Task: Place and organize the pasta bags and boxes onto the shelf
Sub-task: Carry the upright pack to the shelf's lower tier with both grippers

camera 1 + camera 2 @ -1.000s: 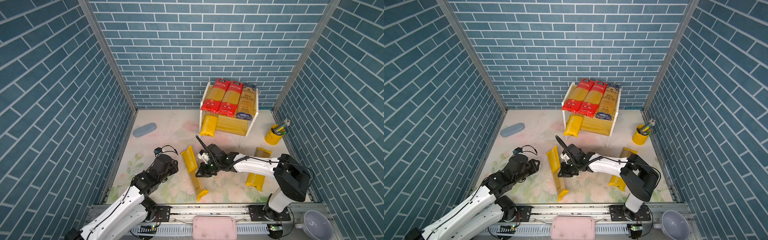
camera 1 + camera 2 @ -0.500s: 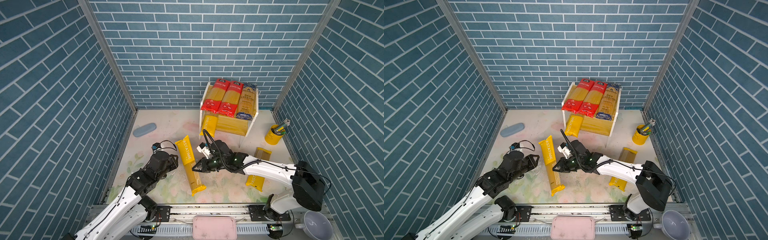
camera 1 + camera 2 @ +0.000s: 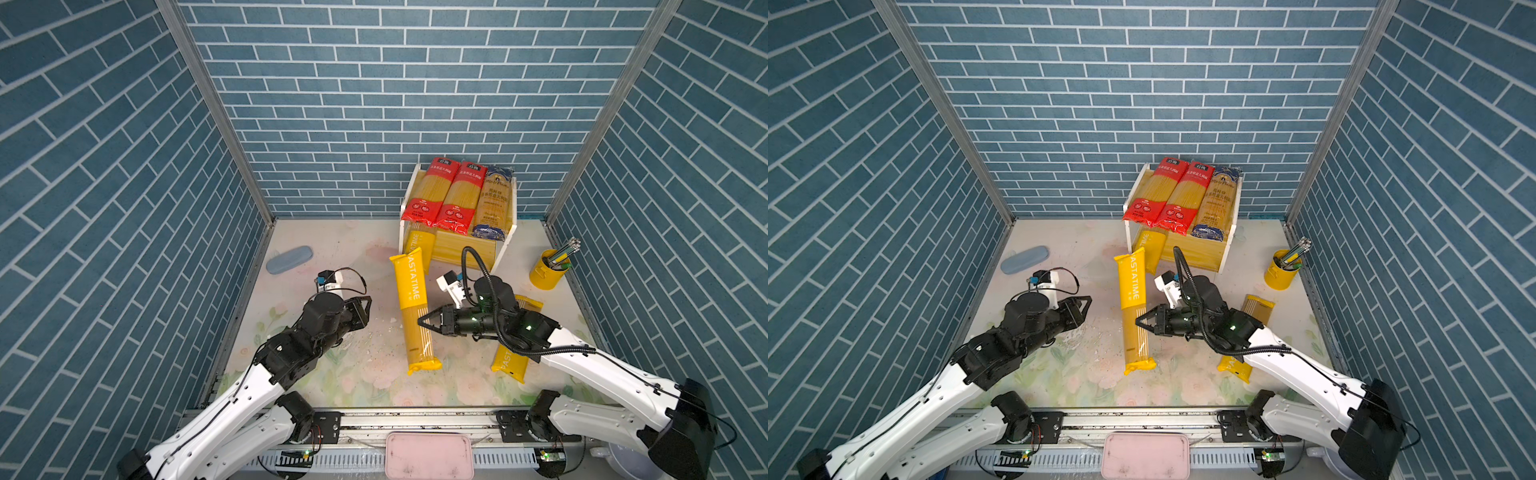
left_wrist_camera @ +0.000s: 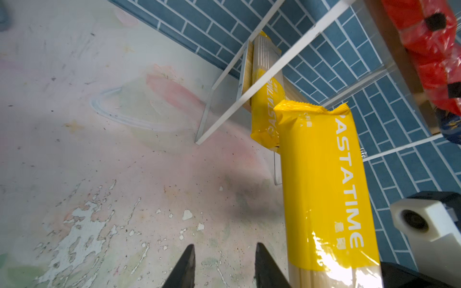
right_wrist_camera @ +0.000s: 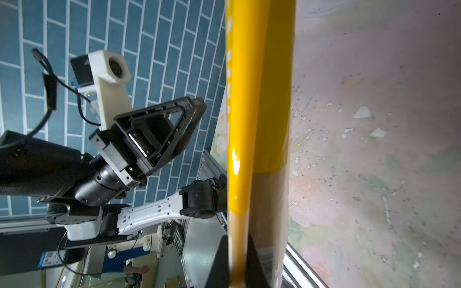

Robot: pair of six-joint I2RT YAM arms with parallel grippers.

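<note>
Grey-blue case [image 3: 289, 259]: flat on the mat by the left wall, exactly where it lay a second ago.
Left gripper [image 4: 224, 268]: fingers a narrow gap apart, and there's nothing between them but bare mat. It hovers just left of the action, and it has edged a little toward the back wall.
PASTATIME packet [image 3: 410, 291]: here's the big change! A second ago it lay slanted across the mat, nearer the front rail. Now it is swung round to point almost straight at the shelf, yellow end leading, and that end sits just in front of the lower board. Whether it touches the packet there, I cannot tell.
Right gripper [image 3: 421, 323]: clamped tight on the packet's long edge, at the clear stretch just past the yellow wrapper. The arm reaches further from its base than before.
Shelf [image 3: 465, 254]: against the back wall, unmoved.
Top board: red packets [image 3: 426, 195] side by side, with the blue-ended packet [image 3: 494, 203] on their right, same as before.
Lower board: second PASTATIME packet [image 3: 417, 243] at the left end, poking out over the front edge.
Striped yellow packet [image 3: 508, 365]: on the mat under the right arm, not shifted.
Yellow cup [image 3: 547, 274]: near the right wall, holding rods.
</note>
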